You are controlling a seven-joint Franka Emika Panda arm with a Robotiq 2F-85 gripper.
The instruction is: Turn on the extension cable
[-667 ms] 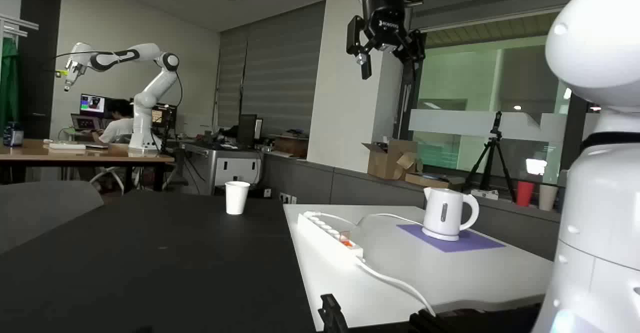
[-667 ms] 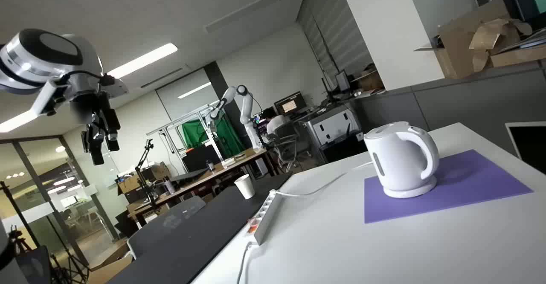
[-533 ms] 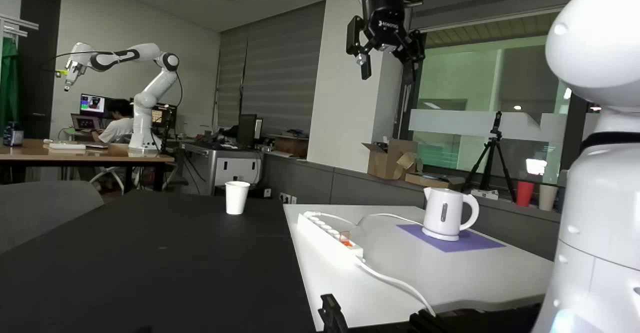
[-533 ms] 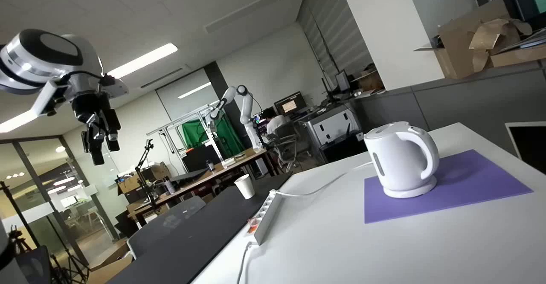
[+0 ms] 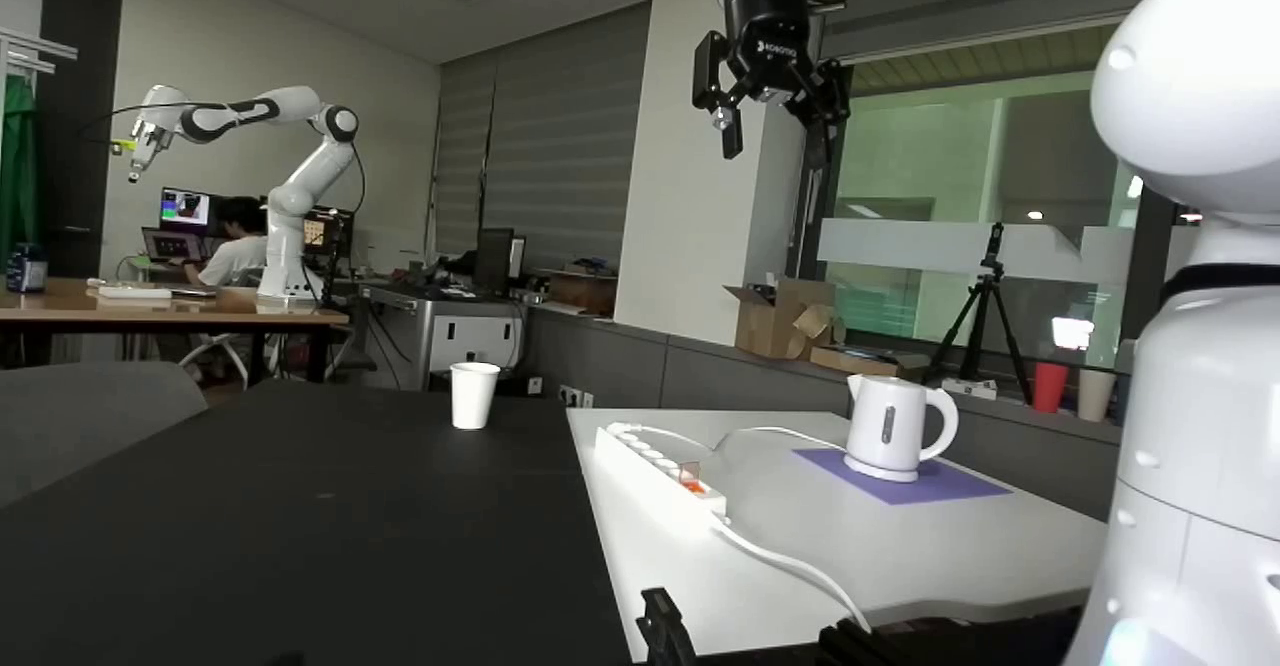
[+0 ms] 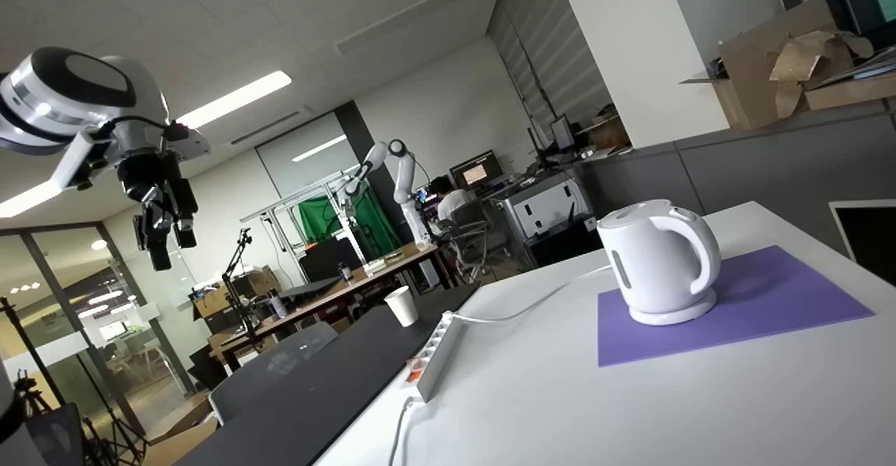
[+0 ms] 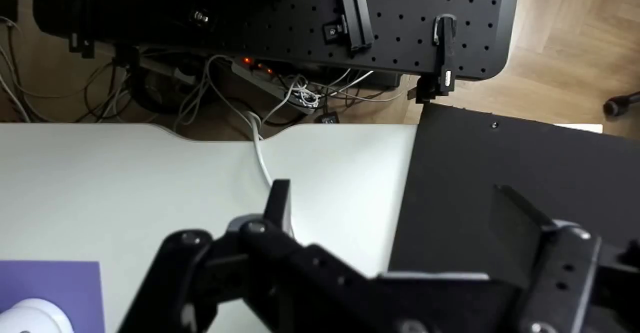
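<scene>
Two black fingers of the end effector stand wide apart in the wrist view, the white counter and the black counter showing beyond. In an exterior view the arm's wrist juts in between 9 and 10 o'clock, the end effector pointing down below it.

In an exterior view the arm rises close by at 3 o'clock, and the end effector hangs at 1, high above both counters, its body lettered ROBOTIQ. At 5 o'clock a cord curves to the near end of the strip, which lies at 6 on the white counter, well apart from the end effector. Its orange switch is at that end; on or off, I cannot tell. At 4 a kettle stands on a purple mat; at 8, a cup stands on the black counter. Far off, near 10, a second arm bends.
</scene>
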